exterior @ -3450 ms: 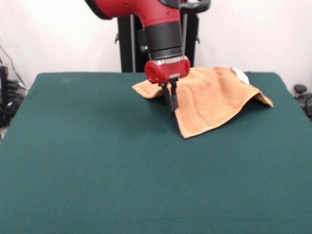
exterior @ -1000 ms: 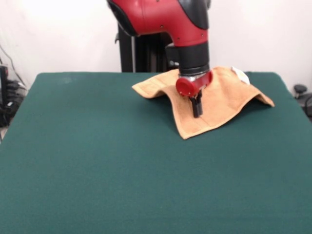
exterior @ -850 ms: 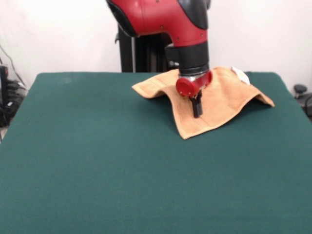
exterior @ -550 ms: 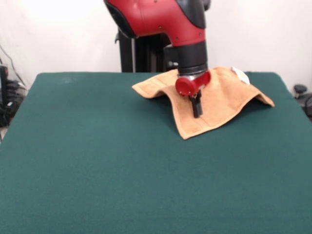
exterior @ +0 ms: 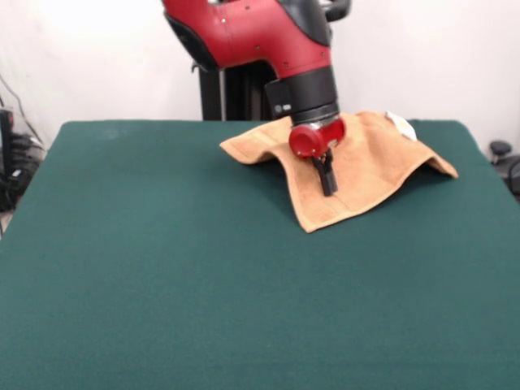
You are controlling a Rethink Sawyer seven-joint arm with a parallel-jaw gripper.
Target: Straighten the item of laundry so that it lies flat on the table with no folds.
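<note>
The orange-tan towel lies rumpled at the table's far right. Its middle is humped, one corner points toward the camera, and a folded flap reaches left. A small white tag shows at its far edge. The gripper hangs tilted from the red arm over the towel's left-middle. Its black fingers are together, with the tips at the cloth surface. I cannot tell whether any cloth is pinched. The dark green table spreads wide around the towel.
The robot's black pedestal stands behind the table's far edge. Cables and dark equipment sit off the table's left side, and a dark object sits off its right side.
The gripper has moved from the towel's left fold rightward to over its middle. In the last second the arm shifted slightly left. The towel's shape is unchanged.
</note>
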